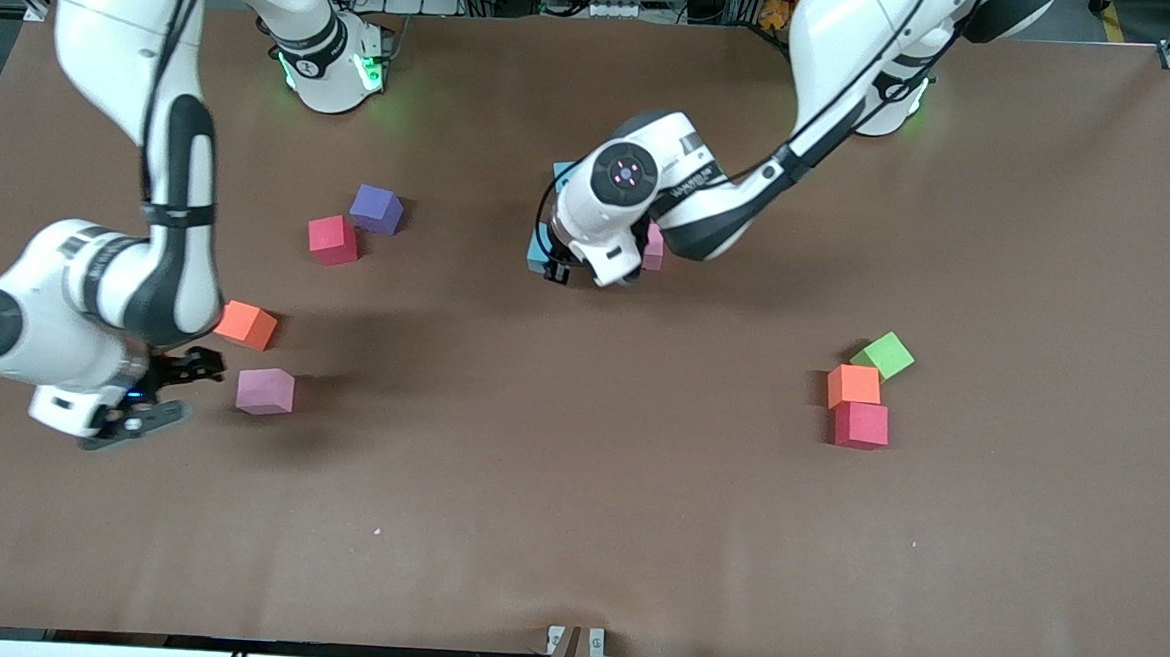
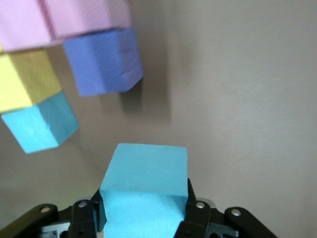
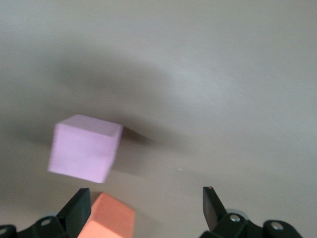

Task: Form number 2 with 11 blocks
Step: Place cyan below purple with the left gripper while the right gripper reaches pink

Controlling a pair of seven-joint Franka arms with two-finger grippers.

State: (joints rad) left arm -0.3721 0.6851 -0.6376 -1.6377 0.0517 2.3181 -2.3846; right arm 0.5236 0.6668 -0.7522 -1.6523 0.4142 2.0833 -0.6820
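Observation:
My left gripper (image 1: pixel 558 267) (image 2: pixel 143 201) is shut on a light blue block (image 1: pixel 538 251) (image 2: pixel 146 188), well above the middle of the table. Beside it lies a cluster of blocks, mostly hidden under the left arm in the front view. The left wrist view shows the cluster's pink (image 2: pixel 74 20), blue-violet (image 2: pixel 104 62), yellow (image 2: pixel 22 82) and light blue (image 2: pixel 39 124) blocks touching. My right gripper (image 1: pixel 166 394) (image 3: pixel 146 208) hangs open at the right arm's end, beside a pink block (image 1: pixel 264 391) (image 3: pixel 84 148) and an orange block (image 1: pixel 245 324) (image 3: pixel 106 218).
A red block (image 1: pixel 332 239) and a purple block (image 1: pixel 377 208) lie together toward the right arm's end. Toward the left arm's end, a green cube (image 1: pixel 884 355), an orange block (image 1: pixel 853 386) and a red block (image 1: pixel 861 425) touch in a row.

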